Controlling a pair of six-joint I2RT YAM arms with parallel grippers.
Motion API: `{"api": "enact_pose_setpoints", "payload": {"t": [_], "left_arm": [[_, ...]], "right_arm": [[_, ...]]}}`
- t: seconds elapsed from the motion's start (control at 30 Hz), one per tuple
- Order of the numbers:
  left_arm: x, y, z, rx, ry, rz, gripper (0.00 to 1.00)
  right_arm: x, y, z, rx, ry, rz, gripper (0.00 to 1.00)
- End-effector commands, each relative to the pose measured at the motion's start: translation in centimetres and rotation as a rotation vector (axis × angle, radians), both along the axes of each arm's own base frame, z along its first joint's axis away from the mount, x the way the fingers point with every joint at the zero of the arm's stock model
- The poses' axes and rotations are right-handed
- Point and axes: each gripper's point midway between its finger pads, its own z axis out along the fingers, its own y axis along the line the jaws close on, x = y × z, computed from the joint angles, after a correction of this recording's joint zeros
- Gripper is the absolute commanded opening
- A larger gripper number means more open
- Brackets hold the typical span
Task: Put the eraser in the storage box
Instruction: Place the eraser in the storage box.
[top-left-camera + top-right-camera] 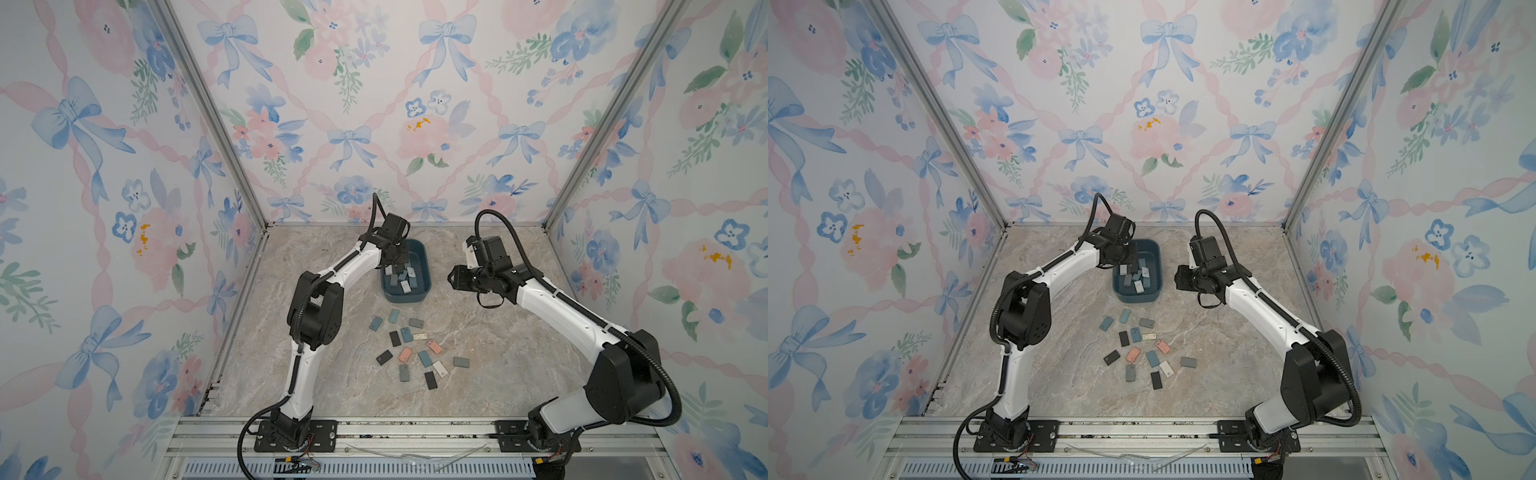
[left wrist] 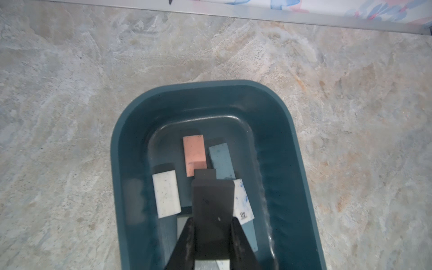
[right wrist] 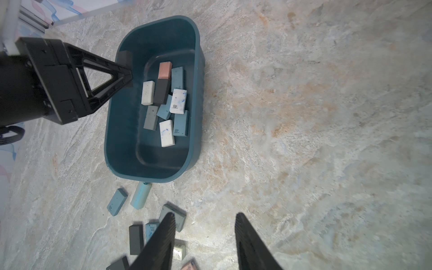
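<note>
Two arms, one step in hand: the drop. Left of centre in both top views, the left claw (image 1: 397,261) hangs over the storage box (image 1: 428,270), a teal tub on the table (image 1: 498,353). The left wrist view shows what these cannot: the jaws are clamped on a dark grey eraser (image 2: 212,198), above the erasers already lying in the tub. On this evidence the carry is done and release comes next. It calls only for the jaws to part, perhaps after a nudge inward, since the right wrist view places the held eraser close to the tub's wall. Only the top views show the whole scatter of loose erasers (image 1: 405,354) at lower centre. At right, the right claw (image 3: 205,216) stands part open and empty, beside the tub.
</note>
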Motion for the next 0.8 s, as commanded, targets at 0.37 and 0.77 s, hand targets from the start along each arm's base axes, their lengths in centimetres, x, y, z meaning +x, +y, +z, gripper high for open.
{"api": "enact_pose_setpoints", "payload": {"t": [0.37, 0.77], "left_arm": [[4.0, 1.2, -4.1, 0.011, 0.017, 0.159, 0.19], [4.7, 2.1, -6.0, 0.04, 0.035, 0.185, 0.21]], "right_arm": [[-0.5, -1.8, -0.3, 0.01, 0.016, -0.041, 0.45], [-0.5, -1.7, -0.8, 0.022, 0.027, -0.041, 0.45]]}}
